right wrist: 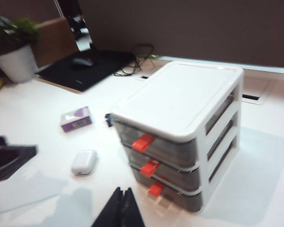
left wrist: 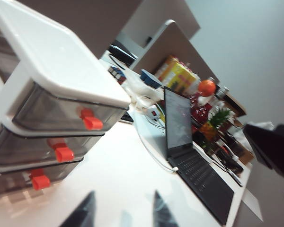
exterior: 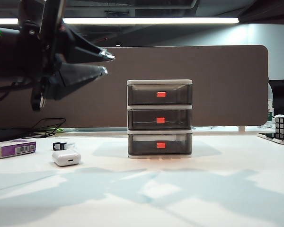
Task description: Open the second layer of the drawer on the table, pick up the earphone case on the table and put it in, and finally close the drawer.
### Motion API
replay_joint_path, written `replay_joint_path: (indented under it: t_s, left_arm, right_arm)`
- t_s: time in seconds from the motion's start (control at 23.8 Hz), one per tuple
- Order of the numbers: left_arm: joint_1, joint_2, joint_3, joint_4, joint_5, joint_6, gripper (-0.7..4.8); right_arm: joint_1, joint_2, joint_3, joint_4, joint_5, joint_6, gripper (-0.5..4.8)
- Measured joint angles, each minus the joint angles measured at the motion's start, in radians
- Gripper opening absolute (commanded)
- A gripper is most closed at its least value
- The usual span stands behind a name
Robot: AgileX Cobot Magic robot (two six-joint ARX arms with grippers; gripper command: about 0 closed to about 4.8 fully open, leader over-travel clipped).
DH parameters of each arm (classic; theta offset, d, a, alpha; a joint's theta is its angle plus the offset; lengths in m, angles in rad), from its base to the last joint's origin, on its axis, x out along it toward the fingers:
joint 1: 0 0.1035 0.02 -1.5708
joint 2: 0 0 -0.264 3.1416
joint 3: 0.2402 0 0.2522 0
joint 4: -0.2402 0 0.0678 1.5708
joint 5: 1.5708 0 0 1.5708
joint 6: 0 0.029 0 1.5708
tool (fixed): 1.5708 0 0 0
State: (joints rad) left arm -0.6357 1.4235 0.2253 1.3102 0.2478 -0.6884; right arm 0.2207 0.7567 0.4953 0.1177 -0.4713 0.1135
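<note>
Left gripper (exterior: 104, 63) high in the air at the left side of the exterior view, fingers spread a little, nothing between them. In the left wrist view, the two dark fingertips (left wrist: 83, 213) apart, above the white table (left wrist: 128, 179). The drawer (exterior: 159, 118) lower than this gripper and to the right of it, well apart, all three layers shut. The second layer of the drawer (exterior: 159, 119) in the middle, its red-orange handle (exterior: 160, 120) facing the front.

Right gripper (right wrist: 119, 208) seen in the right wrist view and at the top right corner of the exterior view, fingers pressed together, holding nothing, just in front of the drawer's lowest layer.

The earphone case (exterior: 66, 157) flat on the table, below the left gripper, well apart from both grippers. Close behind the case, a small black clip-like object (exterior: 59, 146); further left, a white-and-purple box (exterior: 13, 148).
</note>
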Motion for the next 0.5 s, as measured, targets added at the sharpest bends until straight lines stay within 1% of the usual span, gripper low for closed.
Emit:
replay_joint_path:
  t_s: [0.04, 0.08, 0.17, 0.25, 0.29, 0.34, 0.42, 0.46, 0.5]
  left_arm:
    - [-0.028, 0.0, 0.0, -0.005, -0.043, 0.011, 1.3]
    - [-0.071, 0.0, 0.0, -0.005, -0.099, 0.048, 1.3]
    - [-0.137, 0.0, 0.0, -0.006, -0.182, 0.127, 1.3]
    - [-0.219, 0.001, 0.003, -0.014, -0.277, 0.238, 1.3]
    - [-0.246, 0.001, 0.008, -0.024, -0.309, 0.279, 1.3]
    - [-0.276, 0.001, 0.014, -0.042, -0.359, 0.325, 1.3]
    - [-0.319, 0.006, 0.03, -0.083, -0.467, 0.392, 1.3]
    - [-0.337, 0.023, 0.047, -0.102, -0.508, 0.418, 1.32]
    - [-0.347, 0.042, 0.063, -0.115, -0.525, 0.431, 1.36]
  right_arm:
    - [0.0, 0.043, 0.027, 0.0, 0.0, -0.008, -0.05]
    - [0.0, 0.118, 0.079, 0.004, -0.002, -0.024, -0.05]
    - [0.001, 0.191, 0.132, 0.005, -0.01, -0.031, -0.05]
    - [0.0, 0.253, 0.175, 0.007, -0.013, -0.036, -0.05]
    - [0.0, 0.28, 0.195, 0.012, -0.016, -0.04, -0.05]
    - [0.0, 0.302, 0.209, 0.018, -0.021, -0.042, -0.05]
    - [0.0, 0.357, 0.246, 0.041, -0.043, -0.044, -0.05]
    - [0.0, 0.391, 0.267, 0.055, -0.058, -0.044, -0.05]
    - [0.0, 0.422, 0.287, 0.06, -0.068, -0.047, -0.05]
